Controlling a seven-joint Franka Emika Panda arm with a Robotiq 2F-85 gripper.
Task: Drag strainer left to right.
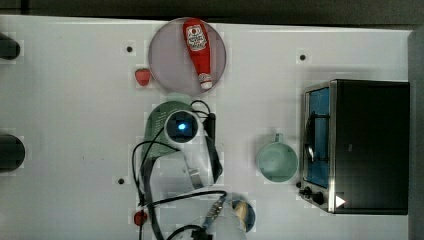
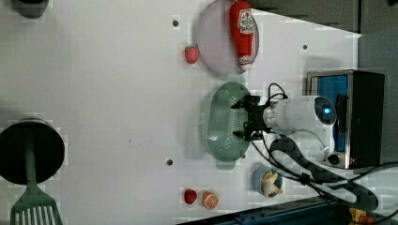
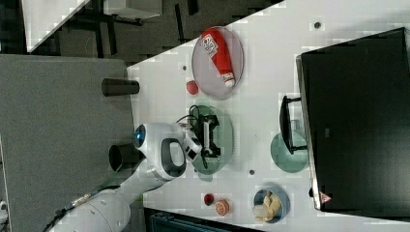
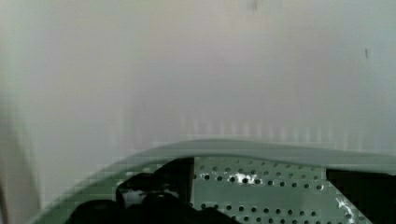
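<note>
Jaws spread wide, gripper (image 2: pixel 245 120) hanging inside the strainer (image 2: pixel 220 123), fingers over its perforated floor; no grip seen. Strainer: pale green oval bowl, rows of small holes, on the white bench (image 2: pixel 103 103) just below the lilac plate (image 2: pixel 213 47) in the left view. White arm (image 2: pixel 300 115) reached in from the left view's right, wrist tilted down.

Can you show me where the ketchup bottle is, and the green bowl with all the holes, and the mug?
ketchup bottle (image 1: pixel 197 47): top view, on its red body, lying on the plate.
strainer (image 2: pixel 219 123): left view, on its holed floor.
mug (image 1: pixel 276 162): top view, on its inside bottom.
</note>
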